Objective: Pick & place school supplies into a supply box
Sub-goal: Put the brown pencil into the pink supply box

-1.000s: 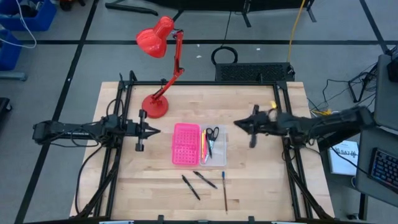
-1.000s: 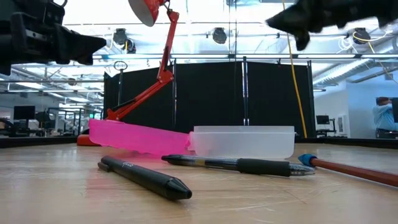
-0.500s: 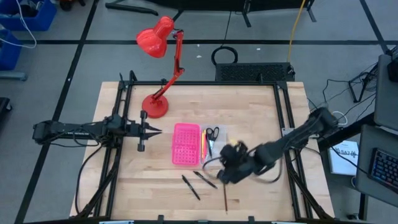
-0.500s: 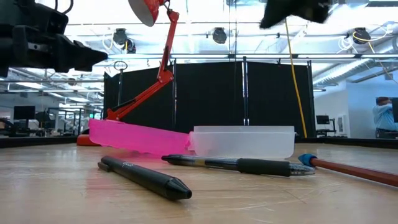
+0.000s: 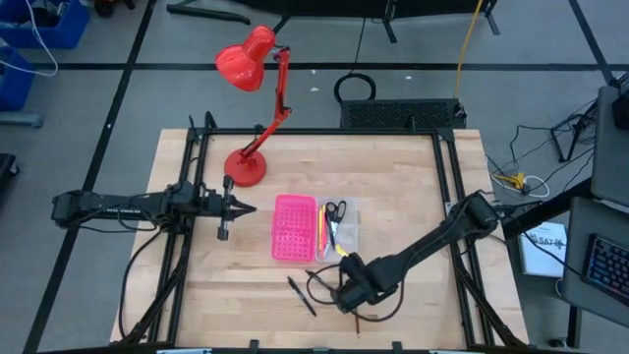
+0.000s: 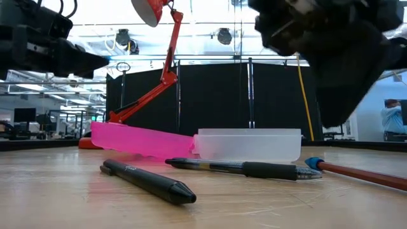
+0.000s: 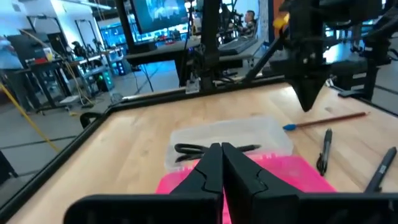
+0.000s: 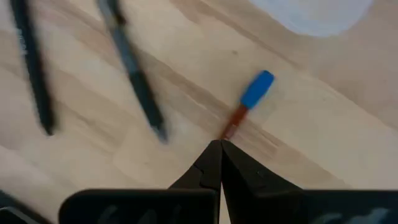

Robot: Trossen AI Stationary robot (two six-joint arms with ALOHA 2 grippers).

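Observation:
The supply box lies open mid-table: a pink half [image 5: 294, 228] joined to a clear tray [image 5: 344, 236]. The tray holds black-handled scissors [image 5: 336, 209] and pink and yellow pens. On the table in front of it lie a black pen [image 5: 301, 295], a second black pen [image 8: 134, 74] and a brown pencil with a blue cap [image 8: 256, 90]. My right gripper [image 5: 346, 295] is shut and empty. It hangs over the pencil's shaft, above the table [image 6: 337, 117]. My left gripper [image 5: 246, 206] is shut and empty, held level to the left of the box.
A red desk lamp [image 5: 257, 59] stands at the far left, its base [image 5: 244, 169] on the table. Black frame rails run along the table's left and right sides. Bare wood shows on the table's right part [image 5: 413, 187].
My right gripper has swung from the table's right side toward the near edge and to the left. It has come down over the pens and pencil in front of the box. The box and the supplies have not moved.

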